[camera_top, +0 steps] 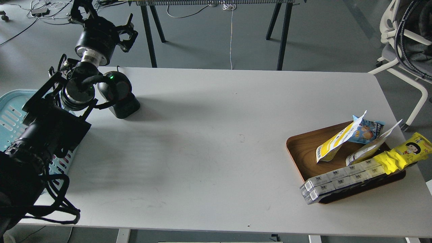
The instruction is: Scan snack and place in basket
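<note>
The snack (pixel 332 143), a white-topped, yellow-bottomed pouch, leans in the brown wooden tray (pixel 300 150) at the table's right. A second similar pouch (pixel 369 148) leans beside it. The light blue basket (pixel 13 114) stands off the table's left edge, largely hidden by my left arm. My left gripper (pixel 103 20) is raised above the table's back left corner, its fingers spread and empty, far from the tray. My right gripper is out of view.
A black scanner (pixel 119 96) with a green light stands on the table's back left. The tray also holds a small blue packet (pixel 368 130), a long yellow wrapper with a cartoon face (pixel 403 153) and stacked pale boxes (pixel 341 180). A white chair (pixel 405 44) stands at the far right.
</note>
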Motion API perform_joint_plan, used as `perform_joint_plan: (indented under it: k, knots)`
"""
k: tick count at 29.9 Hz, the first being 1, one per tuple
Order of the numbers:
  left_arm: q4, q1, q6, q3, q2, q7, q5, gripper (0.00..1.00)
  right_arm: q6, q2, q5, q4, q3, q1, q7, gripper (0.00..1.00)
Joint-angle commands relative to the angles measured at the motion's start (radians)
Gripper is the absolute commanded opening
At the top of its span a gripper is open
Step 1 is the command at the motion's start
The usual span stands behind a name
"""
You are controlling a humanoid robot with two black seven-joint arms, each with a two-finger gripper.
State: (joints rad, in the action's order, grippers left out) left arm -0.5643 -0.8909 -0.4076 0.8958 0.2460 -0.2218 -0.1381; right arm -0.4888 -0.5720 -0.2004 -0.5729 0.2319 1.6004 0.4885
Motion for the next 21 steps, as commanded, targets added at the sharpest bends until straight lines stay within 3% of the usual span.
perform_joint_plan:
  k: [1, 6, 14, 21]
  knots:
    - [-0.005, 0.000, -0.002, 0.000, 0.010, -0.001, -0.002, 1.00, 0.000, 0.000, 0.241, -0.103, 0.157, 0.148, 0.000, 0.99]
    - [-0.005, 0.003, -0.002, -0.003, 0.018, -0.001, 0.000, 1.00, 0.000, 0.004, 0.609, -0.235, 0.279, 0.291, 0.000, 0.99]
    - [-0.005, 0.003, -0.004, -0.001, 0.015, -0.002, 0.000, 1.00, 0.000, 0.047, 0.981, -0.419, 0.489, 0.460, 0.000, 0.99]
    - [-0.005, 0.001, -0.005, 0.002, 0.021, -0.002, 0.000, 1.00, 0.145, 0.061, 1.327, -0.735, 0.661, 0.610, 0.000, 0.99]
